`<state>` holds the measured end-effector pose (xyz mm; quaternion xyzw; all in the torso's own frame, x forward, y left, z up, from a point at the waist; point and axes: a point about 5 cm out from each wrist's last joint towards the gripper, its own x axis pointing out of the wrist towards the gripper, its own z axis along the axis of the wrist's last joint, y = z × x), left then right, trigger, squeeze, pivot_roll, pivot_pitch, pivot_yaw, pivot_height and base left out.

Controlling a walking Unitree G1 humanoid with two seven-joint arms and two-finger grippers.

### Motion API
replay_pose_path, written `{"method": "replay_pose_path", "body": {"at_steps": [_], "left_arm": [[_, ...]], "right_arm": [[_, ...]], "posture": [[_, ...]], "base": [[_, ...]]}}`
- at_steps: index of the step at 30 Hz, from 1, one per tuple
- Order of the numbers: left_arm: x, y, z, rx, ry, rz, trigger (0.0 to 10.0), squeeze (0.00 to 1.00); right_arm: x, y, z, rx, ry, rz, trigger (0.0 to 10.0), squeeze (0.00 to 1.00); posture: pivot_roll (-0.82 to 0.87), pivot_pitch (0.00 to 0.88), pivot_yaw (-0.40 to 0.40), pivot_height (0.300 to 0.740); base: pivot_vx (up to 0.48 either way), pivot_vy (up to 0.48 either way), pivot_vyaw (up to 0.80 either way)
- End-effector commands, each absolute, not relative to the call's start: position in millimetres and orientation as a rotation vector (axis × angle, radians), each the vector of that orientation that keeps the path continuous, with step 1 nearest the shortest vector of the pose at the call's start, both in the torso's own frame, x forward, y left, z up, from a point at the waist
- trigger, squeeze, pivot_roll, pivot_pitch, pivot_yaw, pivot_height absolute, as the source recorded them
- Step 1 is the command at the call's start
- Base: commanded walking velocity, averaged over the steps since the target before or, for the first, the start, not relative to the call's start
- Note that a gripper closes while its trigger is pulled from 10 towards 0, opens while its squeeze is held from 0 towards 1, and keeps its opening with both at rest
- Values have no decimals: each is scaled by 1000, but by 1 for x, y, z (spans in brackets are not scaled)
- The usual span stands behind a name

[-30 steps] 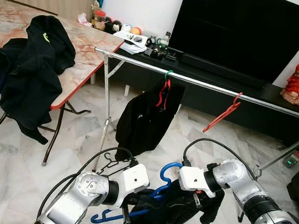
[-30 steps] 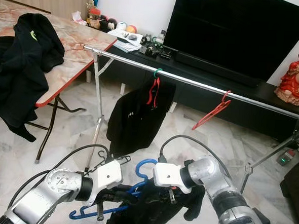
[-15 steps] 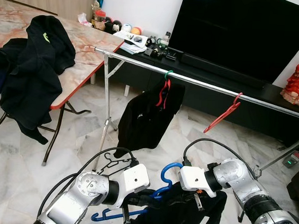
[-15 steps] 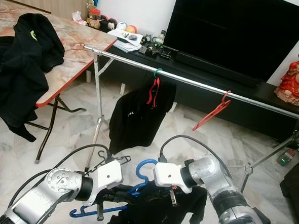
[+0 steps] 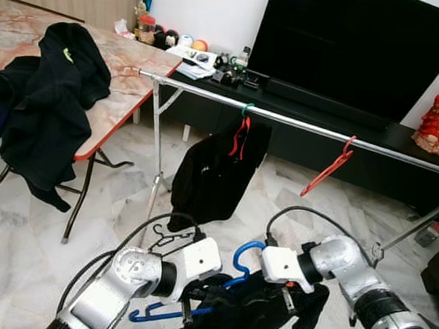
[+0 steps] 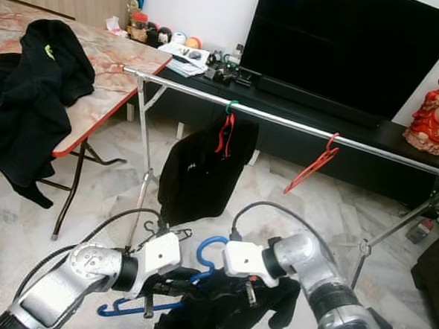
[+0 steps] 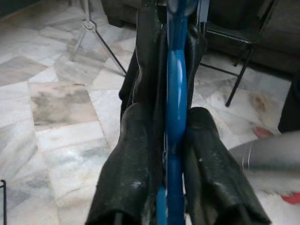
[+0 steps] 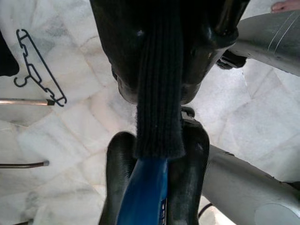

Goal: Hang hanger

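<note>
The blue hanger [image 5: 227,288], with a black garment [image 5: 259,316] draped on it, is held low in front of the robot, above the marble floor [image 5: 42,258]. Both end effectors are clamped on it: the left end effector [image 7: 166,140] has its two black fingers [image 7: 136,159] pressed together on the blue bar, and the right end effector [image 8: 154,159] grips the blue bar where the garment's ribbed edge lies over it.

The relation that matters is between the hanger's hook [image 5: 245,250] and the clothes rail [image 5: 296,123]. The rail lies ahead of and above both end effectors, its long axis running from the bench's [image 5: 129,62] far right corner on the robot's left away to the right. The hanger's long axis lies roughly level between the two end effectors, hook pointing up toward the rail. The free stretch of rail between the two things already hung sits nearly straight ahead of the hook; the right end effector appears the nearer to it.

Counted: one blue hanger held, one hung garment on a red hanger [image 5: 217,175], one bare red hanger [image 5: 327,167] on the rail, one thin black hanger [image 8: 37,68] on the floor, and a heap of dark clothes [image 5: 44,101] on the bench.
</note>
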<state>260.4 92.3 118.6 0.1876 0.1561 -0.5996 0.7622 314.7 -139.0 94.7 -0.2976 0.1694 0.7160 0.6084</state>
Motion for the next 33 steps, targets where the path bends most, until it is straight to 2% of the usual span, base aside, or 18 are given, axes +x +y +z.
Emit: {"method": "replay_pose_path", "body": {"at_steps": [1,9,17,22,26,27,33], "left_arm": [[265,92,135,427,270,-1303,10000,1000],[257,122,133,478,360,-1322,10000,1000],[265,158,134,439,339,-1074,10000,1000],[265,167,127,418,333,-974,10000,1000],[265,160,114,336,299,-907,10000,1000],[266,157,110,329,290,-899,10000,0],[271,134,98,278,264,-882,10000,0]], "right_arm": [[313,-143,94,-718,411,1672,0,0],[314,-156,89,-768,454,1586,0,0],[332,-175,96,-776,406,1267,0,0],[340,-183,107,-723,349,1147,0,0],[346,-183,121,-727,275,1106,0,0],[348,-180,125,-735,253,1110,0,0],[353,-166,146,-776,151,1141,0,0]], "posture": [[215,0,-213,740],[213,0,-211,740],[216,0,-217,740],[207,0,-212,740],[201,0,-213,740],[201,0,-213,740],[190,0,-213,740]], "base": [[0,0,0],[0,0,0],[0,0,0],[0,0,0],[0,0,0],[0,0,0],[0,0,0]]}}
